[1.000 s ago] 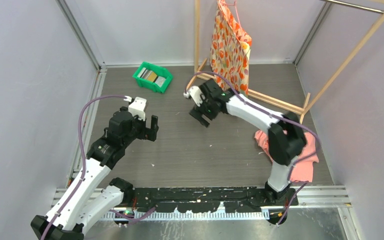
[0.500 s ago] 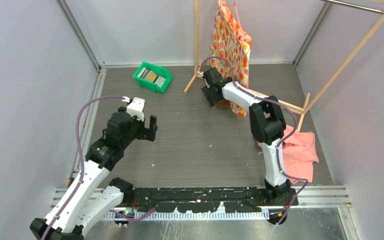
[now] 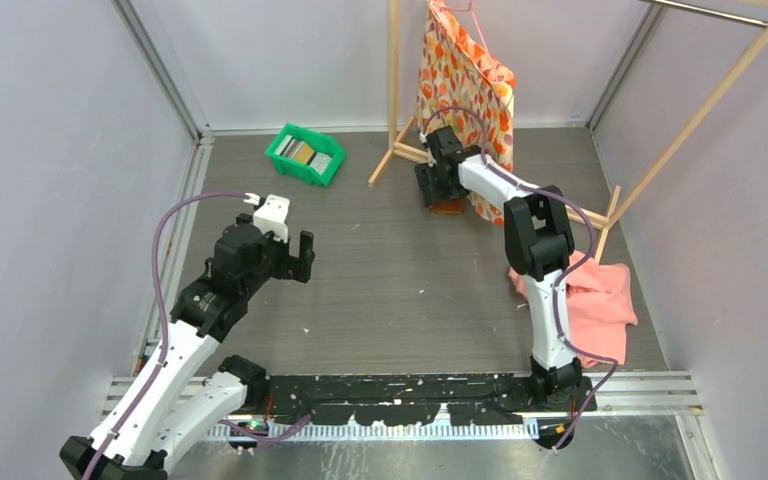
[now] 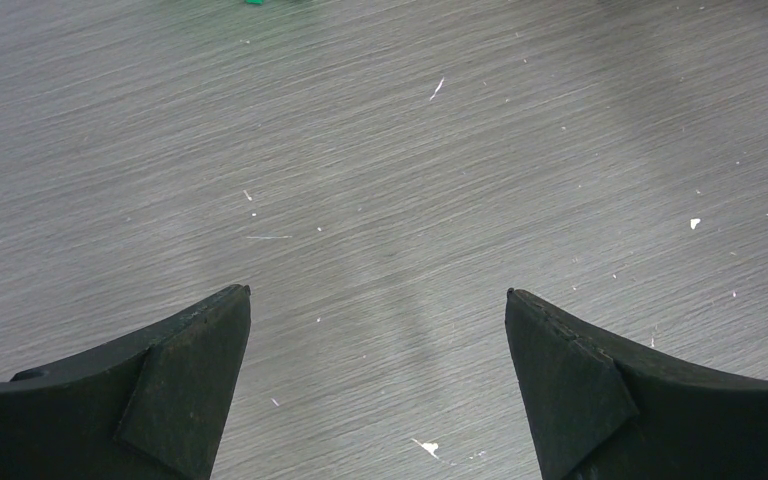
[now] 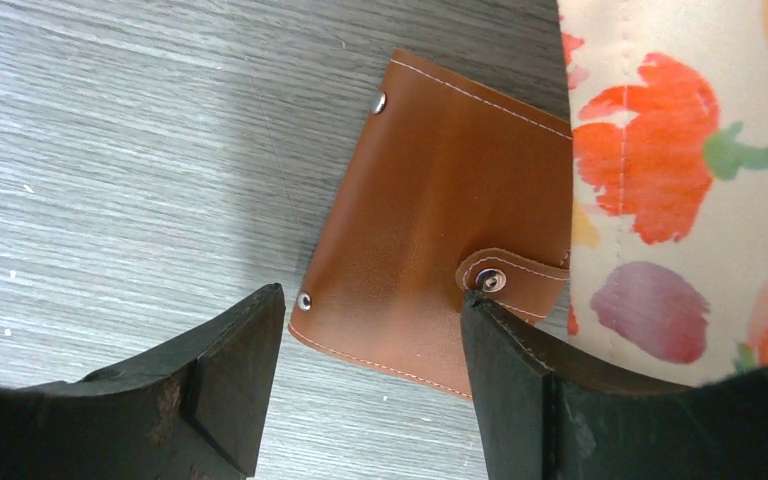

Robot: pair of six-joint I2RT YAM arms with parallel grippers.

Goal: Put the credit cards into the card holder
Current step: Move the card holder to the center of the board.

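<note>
Two robot arms work over a grey wood-grain table [image 3: 390, 300]. The left gripper [image 4: 378, 292] hovers above bare table on the left side, its two black fingers spread wide with nothing between them. The right gripper [image 5: 372, 300], on an arm extended to the far side of the table, is poised over the small brown leather card holder [image 5: 430, 230]. The card holder lies flat and folded shut with its snap tab fastened. Its right edge is tucked beneath the hem of a cream fabric printed with orange and purple flowers [image 5: 680, 150], which hangs from a light wooden rack [image 3: 394, 70]. The right fingers [image 5: 225, 390] stand apart and flank the holder's near edge, one by its riveted corner, the other beside the snap tab; whether they press on the leather cannot be told. Thin tan and grey credit cards [image 3: 301, 152] lie in a green plastic bin [image 3: 280, 148] near the far left corner, well apart from the card holder. A crumpled pink cloth [image 3: 605, 300] lies at the table's right edge.
</note>
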